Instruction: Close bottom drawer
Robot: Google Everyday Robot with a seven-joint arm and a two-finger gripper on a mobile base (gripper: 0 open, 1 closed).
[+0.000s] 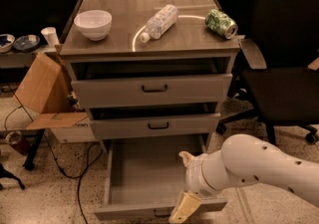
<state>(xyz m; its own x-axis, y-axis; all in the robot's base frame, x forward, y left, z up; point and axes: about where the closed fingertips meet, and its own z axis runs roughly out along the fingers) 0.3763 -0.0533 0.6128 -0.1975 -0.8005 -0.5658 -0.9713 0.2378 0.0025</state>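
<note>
Gripper [184,204], camera view: low just right of centre of bottom drawer's front, against front panel. Grip state: open. Bottom drawer pulled far out beneath two higher drawers [152,90], grey interior showing.

- The robot's single arm [264,166] enters from the lower right edge of the view and runs leftward, sloping slightly upward toward the middle.
- Its outer shell is smooth, white and rounded, thick along the whole visible length, with a few small dark dots on the side.
- The wrist [202,178] is a ringed white joint at the arm's left end, bent downward, with a small cream nub on its top.
- The gripper [184,208] hangs below the wrist, low in the view near the bottom centre; its tan end points down and to the left, apparently tilted rather than vertical.
</note>
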